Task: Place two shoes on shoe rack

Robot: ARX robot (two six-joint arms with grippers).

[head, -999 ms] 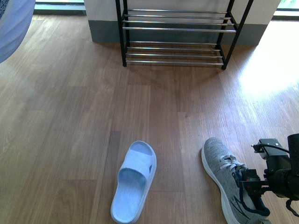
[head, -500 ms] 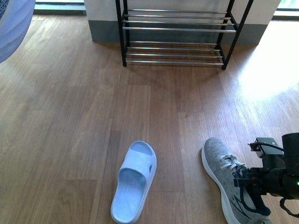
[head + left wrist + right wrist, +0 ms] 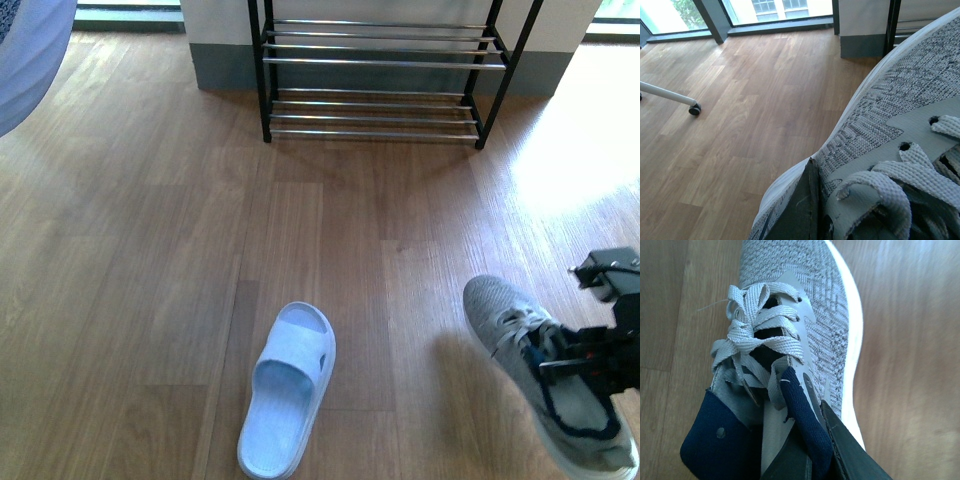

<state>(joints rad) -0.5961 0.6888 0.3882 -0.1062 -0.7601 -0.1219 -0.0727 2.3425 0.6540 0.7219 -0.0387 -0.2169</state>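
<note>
Right pincer (image 3: 815, 452) clamps the grey sneaker (image 3: 520, 350) by its navy collar, a firm rim to carry it by, low over the floor, well apart from the shoe rack (image 3: 385, 62) — left pincer (image 3: 812, 220) grasps the other sneaker (image 3: 880, 115)

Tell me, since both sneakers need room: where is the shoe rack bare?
Both visible tiers of the shoe rack are bare throughout. The floor between it and the blue slide is open. Crowded only at the right gripper, shut on the grey sneaker.
</note>
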